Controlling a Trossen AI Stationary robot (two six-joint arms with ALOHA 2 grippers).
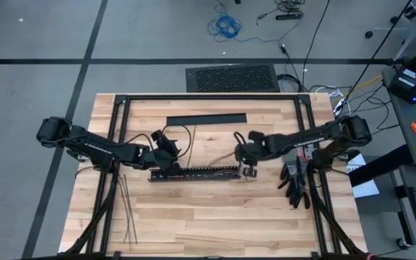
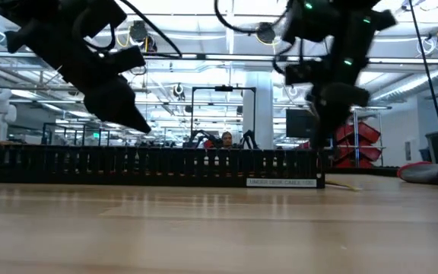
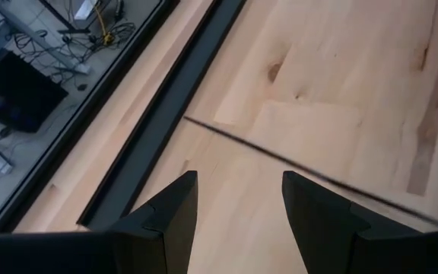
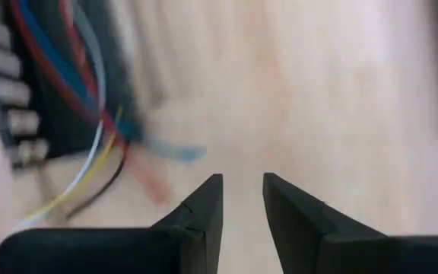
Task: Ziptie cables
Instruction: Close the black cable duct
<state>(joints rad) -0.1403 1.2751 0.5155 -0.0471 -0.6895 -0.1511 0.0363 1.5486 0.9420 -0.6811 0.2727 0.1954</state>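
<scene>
I judge I'm between grabs, nothing tied yet. My left claw [image 3: 238, 202] hangs spread and empty over the tabletop [image 1: 266, 217], a ziptie [image 3: 303, 169] lying just ahead. My right claw [image 4: 242, 202], slightly parted and empty, sits beside the cables [image 4: 90, 99] at the duct [image 1: 197, 172]. Next I'd pinch that ziptie flat off the wood.

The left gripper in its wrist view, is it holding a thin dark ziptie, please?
No, the left gripper is open and empty, and the thin dark ziptie lies on the wooden table beyond it.
</scene>
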